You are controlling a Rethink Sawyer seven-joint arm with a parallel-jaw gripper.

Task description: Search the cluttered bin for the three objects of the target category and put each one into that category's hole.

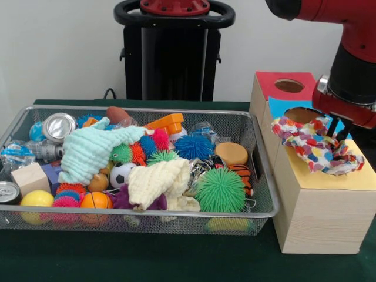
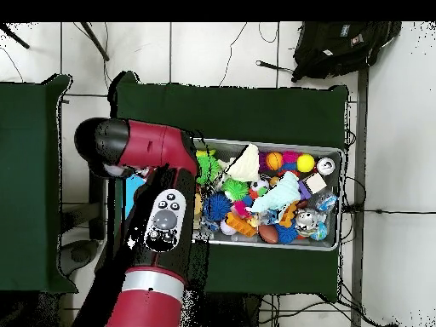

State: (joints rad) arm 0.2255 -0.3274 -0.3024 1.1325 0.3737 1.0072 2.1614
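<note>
Step in hand: delivery, judged from the layout — a polka-dot cloth (image 1: 316, 144) shows at the gripper, over the yellow top (image 1: 329, 176) of the pale wooden box, at the right of the front view, just beside the bin.
Hole: the round cut-out in the yellow top does not show; the cloth seems to cover it.
Gripper: the gripper (image 1: 342, 125) hangs right over the far edge of that cloth; the fingers are dark stubs against it, and whether they are spread or pinching the fabric cannot be told.
Bin: the wire mesh bin (image 1: 267, 170) on the green desk (image 1: 176, 258) holds a mint-green cloth (image 1: 88, 150), a cream cloth (image 1: 158, 182), spiky balls and cans; no other dotted cloth shows on top.
Other boxes: the blue top (image 1: 279, 107) and red top (image 1: 288, 83) lie beyond, each hole partly or fully open.
Next move: the cloth likely needs pushing or dropping down through its hole, then more searching under the clutter.
</note>
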